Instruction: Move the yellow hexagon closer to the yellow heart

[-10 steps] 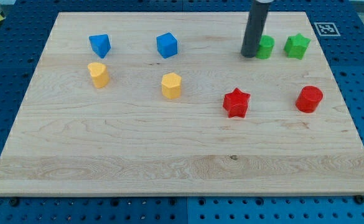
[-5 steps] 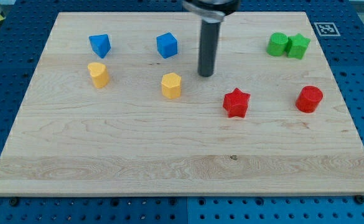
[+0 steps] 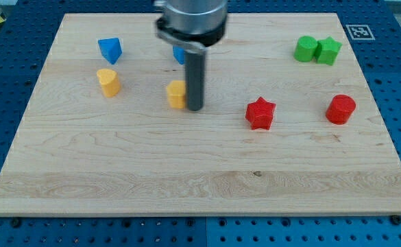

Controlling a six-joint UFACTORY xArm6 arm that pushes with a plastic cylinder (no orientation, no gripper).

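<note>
Blue pegboard surrounds the pale wooden table [image 3: 186, 171]. No jaws here — only a rod, my tip [image 3: 195, 108] pressed against the right side of the yellow hexagon [image 3: 176, 95], centre-left. Left of it, apart, stands the yellow heart [image 3: 108, 81]; a red star [image 3: 260, 113] sits right.

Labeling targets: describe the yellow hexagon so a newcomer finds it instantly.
On the wooden board, look left of centre, where my tip stands. The yellow hexagon touches the rod's left side. The only other yellow block, the yellow heart, sits further left, alone.
</note>
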